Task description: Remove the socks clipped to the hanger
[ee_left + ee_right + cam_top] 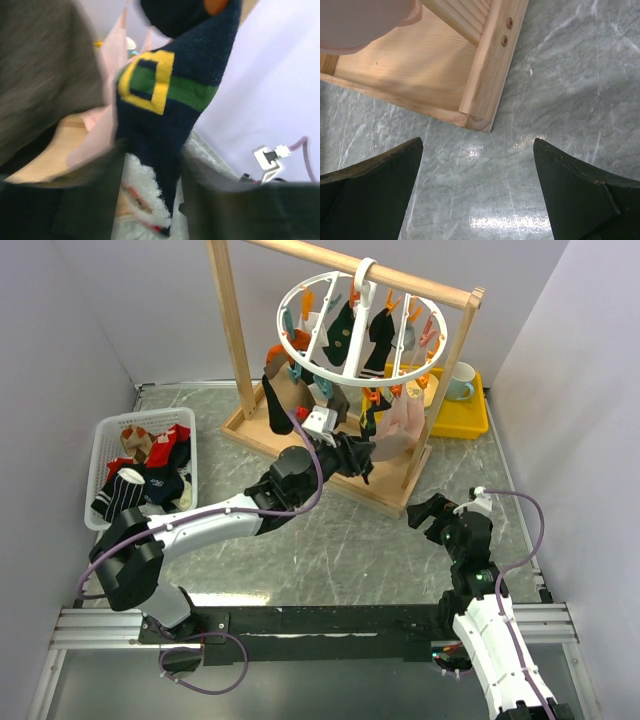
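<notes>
The white ring hanger (330, 345) hangs from the wooden rack's bar, with several socks clipped under it by orange and teal clothespins. My left gripper (358, 455) reaches under the ring. In the left wrist view its blurred fingers (75, 200) stand on both sides of a navy sock (165, 100) with a yellow and green buckle and a white fluffy cuff, and they are closing on it. The sock still hangs from an orange clothespin (216, 5). A pale pink sock (395, 435) and a brown sock (45, 65) hang beside it. My right gripper (432, 512) is open and empty above the table.
The wooden rack's base (485, 65) lies just ahead of my right gripper (477, 150). A white mesh basket (110, 430) holding several socks stands at the left. A yellow tray (470, 415) with a mug (460, 380) sits at the back right. Walls close in on both sides.
</notes>
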{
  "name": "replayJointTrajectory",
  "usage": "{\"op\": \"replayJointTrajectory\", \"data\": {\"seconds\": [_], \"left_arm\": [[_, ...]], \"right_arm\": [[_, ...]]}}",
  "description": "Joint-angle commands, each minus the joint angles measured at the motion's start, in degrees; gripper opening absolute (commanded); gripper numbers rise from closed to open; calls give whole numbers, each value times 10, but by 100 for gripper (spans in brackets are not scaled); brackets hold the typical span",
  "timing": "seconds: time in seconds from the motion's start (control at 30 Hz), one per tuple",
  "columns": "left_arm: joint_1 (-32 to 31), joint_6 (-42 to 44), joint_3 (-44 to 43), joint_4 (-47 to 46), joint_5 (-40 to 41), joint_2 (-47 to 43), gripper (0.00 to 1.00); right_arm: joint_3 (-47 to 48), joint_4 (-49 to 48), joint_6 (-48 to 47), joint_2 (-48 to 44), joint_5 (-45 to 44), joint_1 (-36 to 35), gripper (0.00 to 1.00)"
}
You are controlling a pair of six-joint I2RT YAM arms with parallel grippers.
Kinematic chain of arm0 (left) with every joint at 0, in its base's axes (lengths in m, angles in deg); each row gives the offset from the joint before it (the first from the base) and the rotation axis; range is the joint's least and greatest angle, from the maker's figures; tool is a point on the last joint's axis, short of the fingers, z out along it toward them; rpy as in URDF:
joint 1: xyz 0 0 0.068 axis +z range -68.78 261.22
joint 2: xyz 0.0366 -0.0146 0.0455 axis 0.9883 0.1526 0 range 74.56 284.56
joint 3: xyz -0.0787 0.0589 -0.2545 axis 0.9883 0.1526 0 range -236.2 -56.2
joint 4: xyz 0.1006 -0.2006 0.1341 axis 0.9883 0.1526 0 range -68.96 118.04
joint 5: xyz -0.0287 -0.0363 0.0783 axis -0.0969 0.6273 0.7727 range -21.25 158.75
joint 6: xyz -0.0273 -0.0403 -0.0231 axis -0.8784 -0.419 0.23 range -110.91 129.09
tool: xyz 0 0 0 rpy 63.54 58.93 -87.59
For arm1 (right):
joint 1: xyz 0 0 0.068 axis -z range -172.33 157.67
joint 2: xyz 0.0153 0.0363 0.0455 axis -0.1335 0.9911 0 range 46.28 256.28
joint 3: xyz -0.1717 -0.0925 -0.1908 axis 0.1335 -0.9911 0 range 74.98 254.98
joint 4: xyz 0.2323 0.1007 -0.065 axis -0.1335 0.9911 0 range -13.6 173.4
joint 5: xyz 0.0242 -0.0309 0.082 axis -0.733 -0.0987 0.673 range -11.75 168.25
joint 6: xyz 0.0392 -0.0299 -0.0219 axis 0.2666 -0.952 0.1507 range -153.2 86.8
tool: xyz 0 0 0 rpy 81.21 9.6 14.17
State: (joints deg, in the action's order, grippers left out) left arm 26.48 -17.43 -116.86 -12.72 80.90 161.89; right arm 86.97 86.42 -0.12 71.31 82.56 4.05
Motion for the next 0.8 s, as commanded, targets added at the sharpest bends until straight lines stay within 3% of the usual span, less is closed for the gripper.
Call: {"op": "replayJointTrajectory", "data": {"seconds": [0.0, 0.1, 0.3, 0.43, 0.53, 0.7, 0.77], "left_arm": [[-3, 19, 0, -7, 29, -11, 27], [-3, 24, 19, -13, 37, -27, 2], [-3, 31, 20, 20, 26, -49, 1], [-3, 22, 22, 41, 24, -65, 1], [-3, 27, 20, 43, -8, -72, 1], [-11, 24, -9, 79, -33, -68, 1], [-22, 31, -22, 92, -21, -66, 1]], "right_arm": [[29, 4, -19, -18, 10, -3, 100], [88, 58, -28, -11, 33, -3, 99], [206, 42, -79, -16, 200, -4, 91], [311, 74, -84, 47, 221, -10, 86], [386, 79, -84, 97, 196, -35, 86], [511, 114, -110, 186, 57, -173, 86], [565, 133, -125, 231, -3, -226, 80]]}}
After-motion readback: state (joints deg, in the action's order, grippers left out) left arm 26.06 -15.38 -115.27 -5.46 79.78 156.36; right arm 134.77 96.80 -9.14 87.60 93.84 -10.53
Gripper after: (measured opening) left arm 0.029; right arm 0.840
